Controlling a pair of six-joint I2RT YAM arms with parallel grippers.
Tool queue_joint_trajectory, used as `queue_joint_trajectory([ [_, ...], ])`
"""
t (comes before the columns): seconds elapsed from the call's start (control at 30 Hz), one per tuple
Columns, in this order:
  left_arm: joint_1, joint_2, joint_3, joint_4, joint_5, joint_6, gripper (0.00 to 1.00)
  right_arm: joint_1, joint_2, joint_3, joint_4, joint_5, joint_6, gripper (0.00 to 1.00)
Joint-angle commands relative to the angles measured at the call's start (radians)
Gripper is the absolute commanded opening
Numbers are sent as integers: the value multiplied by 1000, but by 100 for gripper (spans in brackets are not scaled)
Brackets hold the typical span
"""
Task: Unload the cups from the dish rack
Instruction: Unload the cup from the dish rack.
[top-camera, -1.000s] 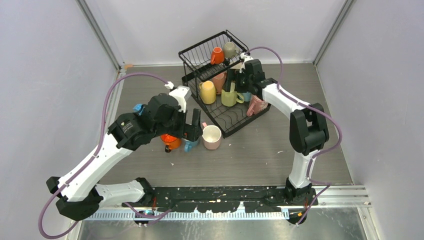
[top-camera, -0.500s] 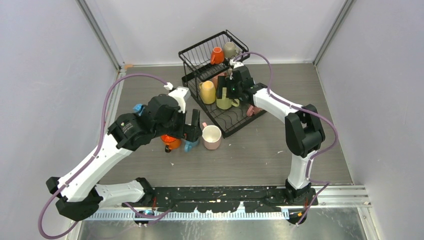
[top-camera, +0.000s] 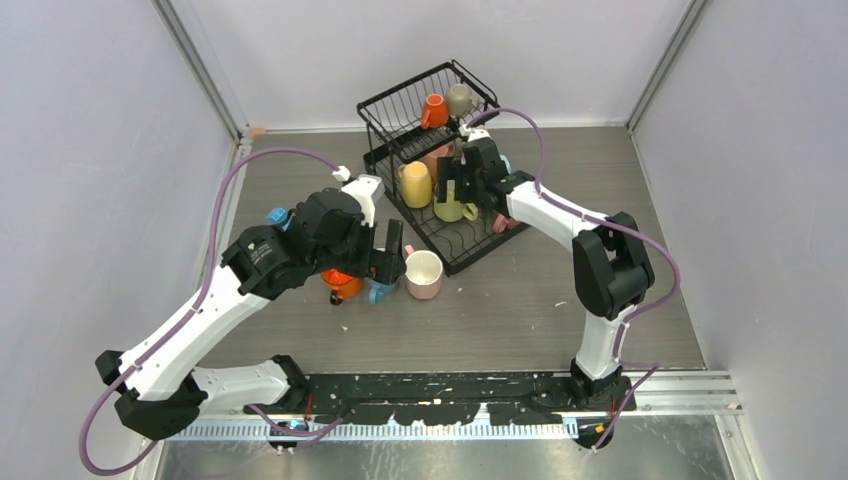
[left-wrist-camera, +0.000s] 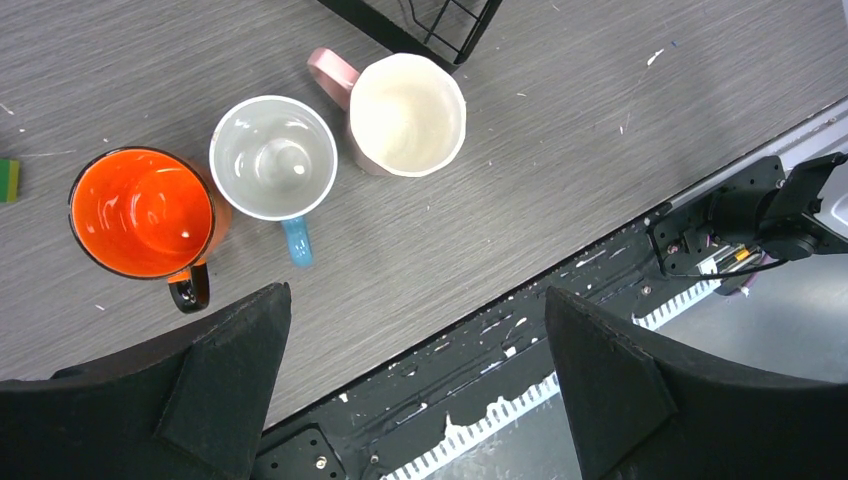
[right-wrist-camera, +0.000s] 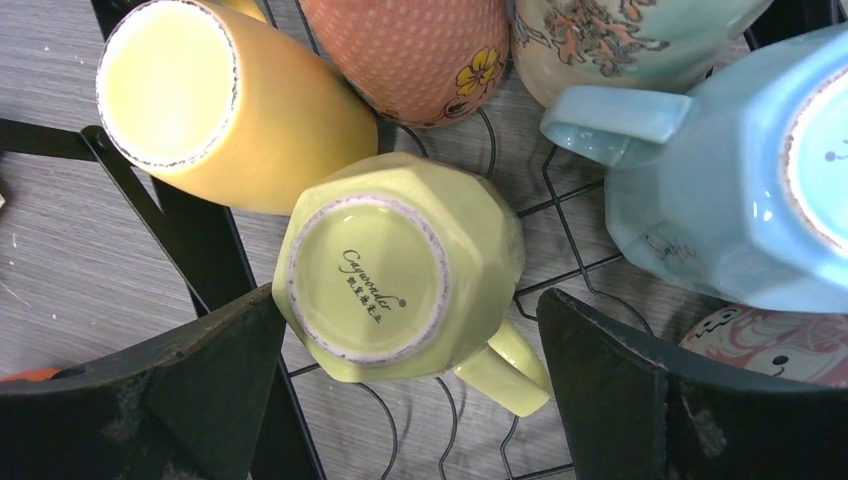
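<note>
Currently left gripper (left-wrist-camera: 415, 305) hangs wide apart over orange glossy mug (left-wrist-camera: 140, 213), blue-handled white mug (left-wrist-camera: 272, 158), pink mug (left-wrist-camera: 405, 115), all upright on grey table (left-wrist-camera: 580, 150). Farther, right gripper (right-wrist-camera: 405, 300), jaws apart, flanks inverted lime-green mug (right-wrist-camera: 390, 265) in black wire dish rack (right-wrist-camera: 190, 235).

In the top view the right gripper (top-camera: 458, 187) has shifted slightly down the frame, still over the dish rack (top-camera: 455, 245). It now hangs over the upturned lime-green mug (top-camera: 452, 210) in the lower tray, covering much of a mug that earlier showed almost whole. Its forearm now crosses the pink mug (top-camera: 503, 222) at the rack's right edge and hides most of it, and the left arm's wrist has hardly moved in the frame.
</note>
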Motion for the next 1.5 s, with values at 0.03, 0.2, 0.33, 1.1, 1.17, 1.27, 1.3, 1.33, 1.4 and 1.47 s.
queue_joint_trajectory([
  [0.03, 4, -3, 0, 16, -1, 4, 100, -3, 21, 47, 67, -37, -92, 100],
  [0.2, 4, 3, 4, 13, -1, 8, 100, -6, 47, 72, 66, -61, -115, 100],
  [0.33, 4, 9, 7, 11, 2, 12, 100, -9, 74, 87, 67, -65, -123, 100],
  [1.1, 4, 96, 27, 60, 16, 15, 100, -10, -53, -50, 66, 50, 8, 62],
  [1.17, 4, 102, 23, 75, 16, 12, 100, -10, -80, -50, 36, 58, 35, 55],
  [1.27, 4, 106, 9, 101, 19, 2, 100, -10, -108, -39, -10, 63, 69, 48],
  [1.3, 4, 106, 3, 111, 19, -3, 100, -10, -119, -38, -19, 61, 83, 47],
  [1.33, 4, 105, -4, 122, 19, -8, 100, -10, -131, -38, -29, 59, 95, 46],
  [1.4, 6, 100, -16, 142, 15, -20, 100, -11, -148, -30, -50, 55, 118, 44],
  [1.47, 8, 94, -26, 162, 12, -30, 100, -11, -163, -23, -67, 52, 135, 43],
])
